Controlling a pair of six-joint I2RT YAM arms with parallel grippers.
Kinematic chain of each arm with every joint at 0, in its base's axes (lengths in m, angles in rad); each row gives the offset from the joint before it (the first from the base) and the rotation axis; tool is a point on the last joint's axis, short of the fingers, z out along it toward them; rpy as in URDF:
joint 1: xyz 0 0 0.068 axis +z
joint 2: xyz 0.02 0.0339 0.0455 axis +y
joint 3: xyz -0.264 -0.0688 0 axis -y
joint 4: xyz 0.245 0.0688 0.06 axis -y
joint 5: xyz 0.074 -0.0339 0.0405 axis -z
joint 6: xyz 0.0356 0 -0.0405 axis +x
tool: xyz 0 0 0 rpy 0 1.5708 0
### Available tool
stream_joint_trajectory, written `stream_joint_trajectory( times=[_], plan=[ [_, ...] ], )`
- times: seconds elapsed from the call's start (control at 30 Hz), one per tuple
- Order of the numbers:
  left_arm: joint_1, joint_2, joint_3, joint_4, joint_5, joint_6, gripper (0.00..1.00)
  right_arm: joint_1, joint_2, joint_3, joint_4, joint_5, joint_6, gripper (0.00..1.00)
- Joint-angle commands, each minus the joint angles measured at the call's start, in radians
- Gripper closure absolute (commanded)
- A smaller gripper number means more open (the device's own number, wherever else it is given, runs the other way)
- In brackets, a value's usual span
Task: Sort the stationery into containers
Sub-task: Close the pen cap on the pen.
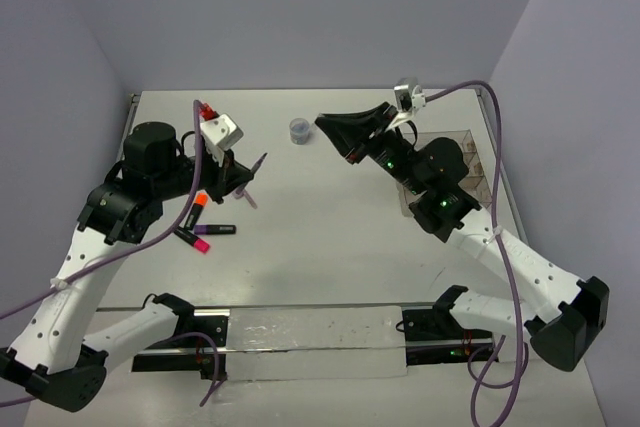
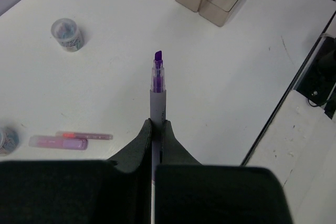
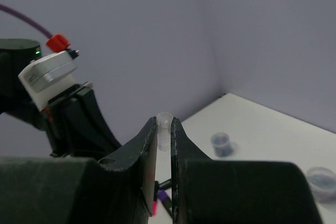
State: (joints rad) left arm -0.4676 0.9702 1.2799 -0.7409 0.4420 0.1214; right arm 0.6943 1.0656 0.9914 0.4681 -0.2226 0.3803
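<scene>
The left pincer (image 2: 157,127) is clenched on the grey-purple marker (image 2: 158,97) near its middle, the bare purple tip pointing away towards the top of the wrist view, well above the surface (image 1: 330,247). It's a light, stiff plastic barrel, slick enough to swivel if pinched only at one end. I'd judge this hold near the middle would be steadier for laying it flat in a compartment. The wet tip shouldn't touch anything.

The right pincer (image 3: 164,128) is closed on a small clear piece (image 3: 164,118) that looks like a cap, though I can't be sure. It's tiny and nearly weightless, and only its rounded top pokes out between the fingers, so it could pop loose easily.

In the overhead view both arms reach inward and face one another above the middle of the surface, the left from centre left, the right from upper right. The smoky tray (image 1: 470,134) sits at the right edge, mostly hidden under the right arm. A round jar (image 1: 299,130) stands upper centre, just beside the right pincer. A pale pink marker (image 2: 58,142) lies on the surface at lower left in the left wrist view — waiting its turn, I'd guess.
</scene>
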Motion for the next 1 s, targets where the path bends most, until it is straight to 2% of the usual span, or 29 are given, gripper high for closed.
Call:
stream_joint_trajectory(
  times=[0.0,0.3,0.97],
  plan=[
    [0.003,-0.067,-0.038,0.106,0.037,-0.043,1.00,0.044,0.040,-0.021,0.134,-0.124,0.018,1.00],
    [0.001,-0.123,-0.115,0.197,0.064,0.005,1.00,0.087,0.144,0.031,0.204,-0.198,0.112,1.00],
    [0.001,-0.156,-0.164,0.283,0.087,-0.041,1.00,0.128,0.206,0.084,0.220,-0.153,0.125,1.00]
  ],
)
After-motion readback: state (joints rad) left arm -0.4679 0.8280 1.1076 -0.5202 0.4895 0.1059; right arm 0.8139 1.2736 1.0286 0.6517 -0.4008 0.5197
